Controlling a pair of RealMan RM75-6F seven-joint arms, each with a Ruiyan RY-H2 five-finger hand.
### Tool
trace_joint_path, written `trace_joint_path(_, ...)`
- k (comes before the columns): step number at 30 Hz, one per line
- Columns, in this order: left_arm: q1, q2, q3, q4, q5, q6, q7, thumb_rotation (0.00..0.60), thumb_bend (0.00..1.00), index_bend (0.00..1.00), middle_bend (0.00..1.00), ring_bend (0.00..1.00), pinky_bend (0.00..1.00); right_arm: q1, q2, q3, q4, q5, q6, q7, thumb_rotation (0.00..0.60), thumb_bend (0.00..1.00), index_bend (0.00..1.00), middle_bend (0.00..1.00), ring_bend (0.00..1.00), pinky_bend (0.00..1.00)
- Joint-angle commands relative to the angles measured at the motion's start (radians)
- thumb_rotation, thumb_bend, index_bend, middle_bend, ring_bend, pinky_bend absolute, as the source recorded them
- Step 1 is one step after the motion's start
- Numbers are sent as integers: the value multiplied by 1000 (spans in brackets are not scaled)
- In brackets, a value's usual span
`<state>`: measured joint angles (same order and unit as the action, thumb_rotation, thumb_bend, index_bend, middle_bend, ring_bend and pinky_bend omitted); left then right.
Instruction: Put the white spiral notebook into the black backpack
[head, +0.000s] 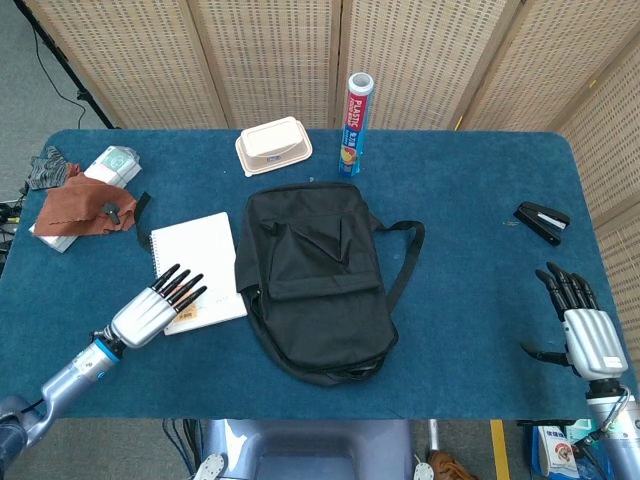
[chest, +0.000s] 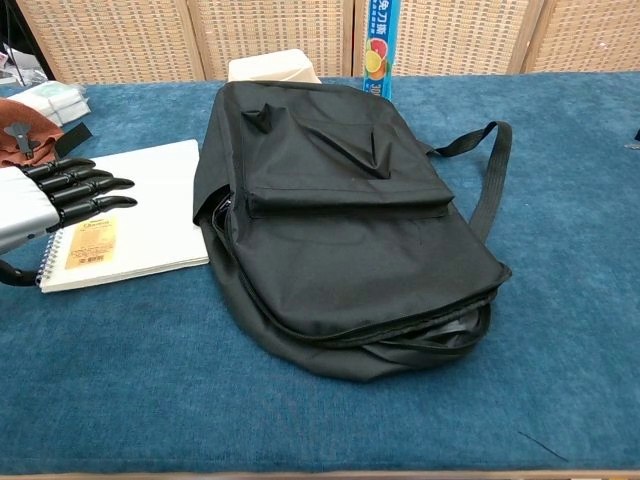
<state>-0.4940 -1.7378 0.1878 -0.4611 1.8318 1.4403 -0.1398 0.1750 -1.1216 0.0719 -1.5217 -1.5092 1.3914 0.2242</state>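
Observation:
The white spiral notebook (head: 196, 268) (chest: 140, 215) lies flat on the blue table, its right edge against the left side of the black backpack (head: 316, 280) (chest: 345, 225). My left hand (head: 155, 308) (chest: 50, 200) lies over the notebook's near left corner, fingers straight and slightly apart, holding nothing. A small tan label on the notebook shows beside the fingertips. The backpack lies flat in the middle of the table, its strap out to the right. My right hand (head: 583, 325) stands open at the table's near right edge, far from both, and shows only in the head view.
A cream lunch box (head: 272, 145) and an upright plastic-wrap tube (head: 354, 124) stand behind the backpack. A brown cloth (head: 80, 210) and wrapped bundle (head: 105, 170) lie at the far left. A black stapler (head: 541, 221) lies at the right.

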Motion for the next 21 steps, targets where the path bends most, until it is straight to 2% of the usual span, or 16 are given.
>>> trace_joint_path(1, 2, 14, -3, -10, -5, 10, -6, 600, 932, 0, 0, 0, 0, 1, -1, 0, 0, 1, -1, -1, 600, 0, 0, 0, 0, 0)
trace_joint_path(16, -20, 21, -12, -50, -22, -19, 21, 600, 932, 0, 0, 0, 3, 0, 2, 1, -4, 2, 0, 0, 600, 0, 0, 0, 0, 0)
trace_joint_path(19, -25, 23, -12, -62, -26, -34, 28, 600, 930, 0, 0, 1, 58, 0, 2, 0, -5, 1, -1, 0, 600, 0, 0, 0, 0, 0)
trace_joint_path(21, -28, 24, -14, -71, -29, -43, 39, 600, 929, 6, 70, 65, 152, 0, 3, -1, -6, 2, -2, 1, 600, 0, 0, 0, 0, 0)
